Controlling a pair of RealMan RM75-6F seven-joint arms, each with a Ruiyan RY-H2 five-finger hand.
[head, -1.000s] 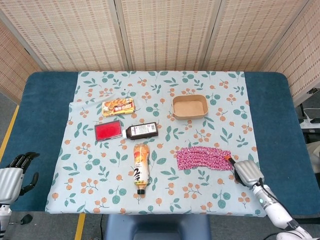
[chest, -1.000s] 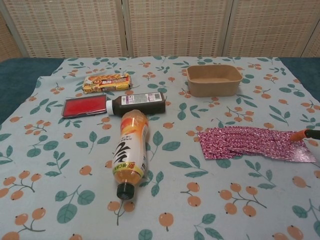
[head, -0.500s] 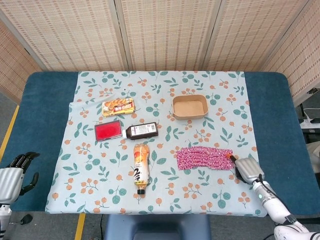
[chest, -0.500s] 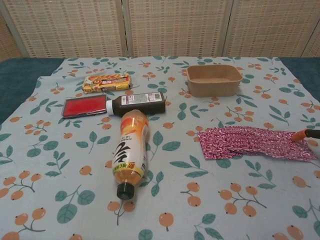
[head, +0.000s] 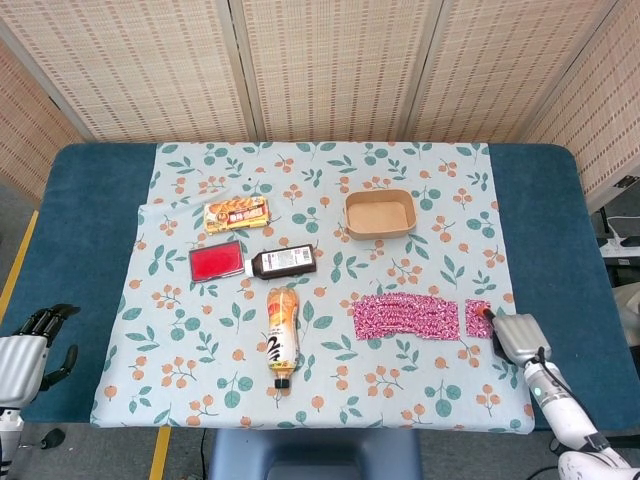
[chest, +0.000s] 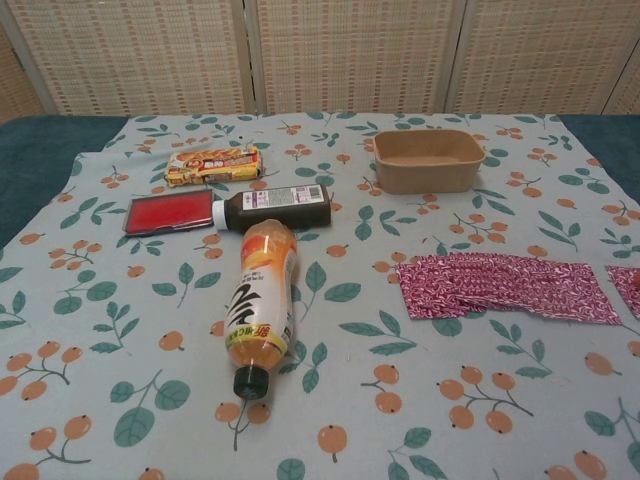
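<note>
A small pink foil packet (head: 478, 317) (chest: 630, 289) lies apart from the larger stack of pink packets (head: 408, 315) (chest: 505, 288) on the floral cloth. My right hand (head: 518, 338) is at the front right, its fingertips pinching the small packet's right edge; the chest view does not show this hand. My left hand (head: 25, 345) hovers over the table's front left corner, holding nothing, its fingers apart.
An orange drink bottle (head: 282, 335) lies on its side at mid-front. Behind it lie a dark bottle (head: 284, 262), a red flat case (head: 217, 261) and a yellow snack box (head: 237, 213). A brown paper tray (head: 380, 228) stands at back right.
My right hand has moved right. The small pink packet came away from the stack with it, leaving a gap. The left hand has not moved.
</note>
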